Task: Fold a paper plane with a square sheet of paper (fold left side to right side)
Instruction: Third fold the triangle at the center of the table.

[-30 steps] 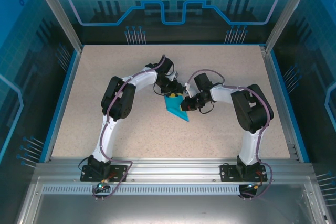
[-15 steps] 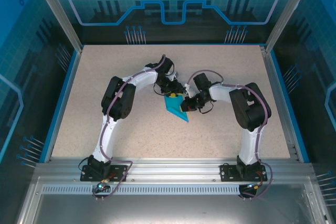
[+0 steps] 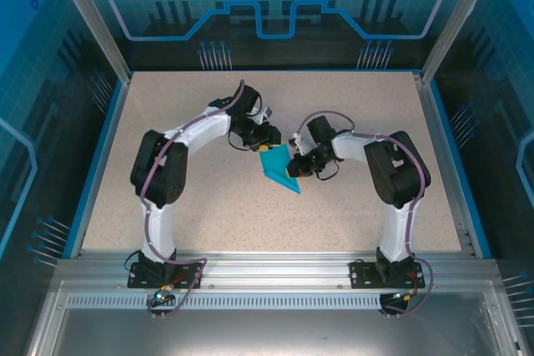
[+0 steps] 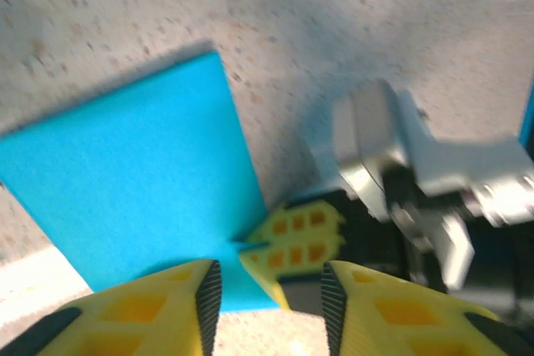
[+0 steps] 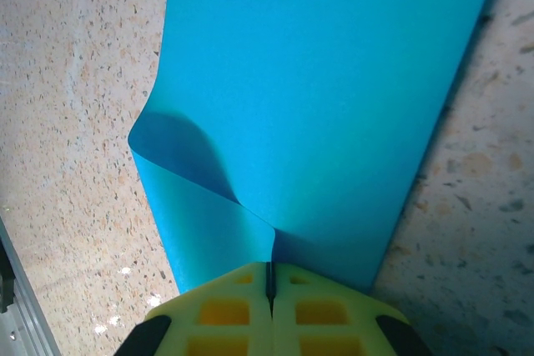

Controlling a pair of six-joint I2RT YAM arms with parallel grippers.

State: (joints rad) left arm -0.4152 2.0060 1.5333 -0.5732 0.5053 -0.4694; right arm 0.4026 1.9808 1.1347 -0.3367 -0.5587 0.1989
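The speckled surface is carrying the teal sheet of paper mid-frame in the top view, one flap curling up. It is looking light, floppy and easily creased, so it is best pinched at an edge. The right hand is clamping its edge. The left hand is hovering beside it, jaws apart and holding nothing.

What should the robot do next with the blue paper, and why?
Probably lower the open left gripper onto the paper to press it flat: the right gripper is shut on its edge, where a loose curl stands up uncreased.
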